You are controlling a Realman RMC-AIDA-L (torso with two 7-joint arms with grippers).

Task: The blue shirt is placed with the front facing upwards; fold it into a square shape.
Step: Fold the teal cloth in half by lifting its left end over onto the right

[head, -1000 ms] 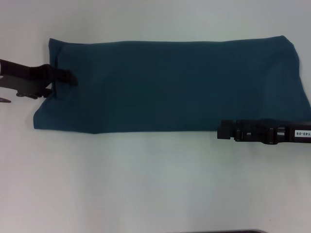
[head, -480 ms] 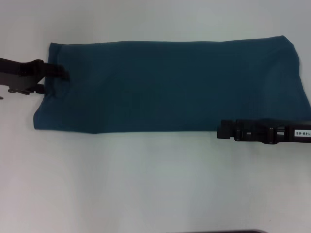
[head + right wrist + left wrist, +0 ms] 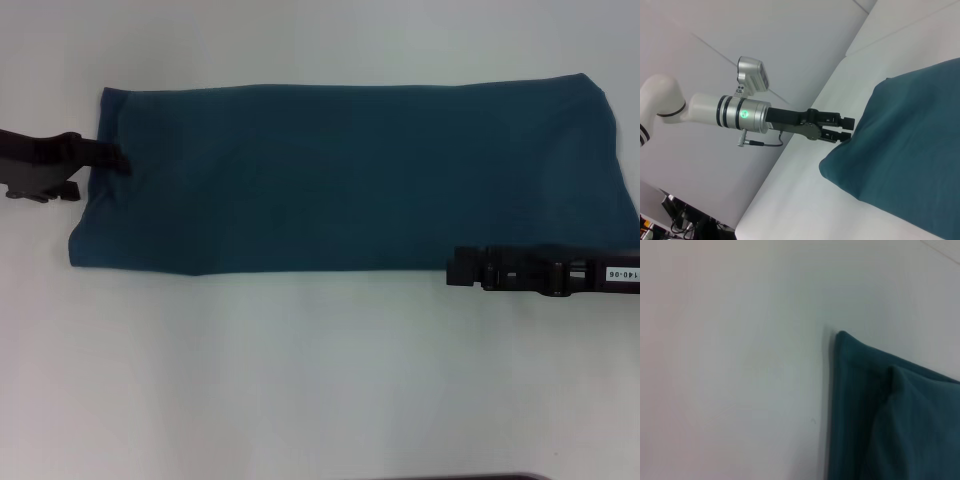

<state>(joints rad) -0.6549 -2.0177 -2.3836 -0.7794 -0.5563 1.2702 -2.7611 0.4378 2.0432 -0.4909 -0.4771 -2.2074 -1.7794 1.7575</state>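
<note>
The blue shirt [image 3: 350, 175] lies flat on the white table [image 3: 300, 370], folded into one long band that runs across in front of the robot from its left side to its right. No lettering shows on the upper face, only plain teal cloth with a few soft creases.

The left gripper [image 3: 118, 160] reaches in from the robot's left, slanting steeply down to the table, and its black fingertips lie over the short end of the band, roughly halfway along that edge. The right wrist view shows this same gripper [image 3: 845, 129] farther off: its two black fingers [image 3: 832, 120] sit one above the other with a wide gap between their tips, right at the cloth's edge. They are not pinching the fabric there; whether they are touching it, I cannot tell. Behind it the grey and white arm [image 3: 715, 112] carries a green light.

The left wrist view shows only a folded corner of the shirt [image 3: 880, 410], its hemmed edge doubled over on bare table.

The right gripper [image 3: 462, 270] is at the opposite end of the band, along the shirt's near long edge, its black body stretched out toward the left arm. Whether its fingers are spread or pressed together cannot be told from here.
</note>
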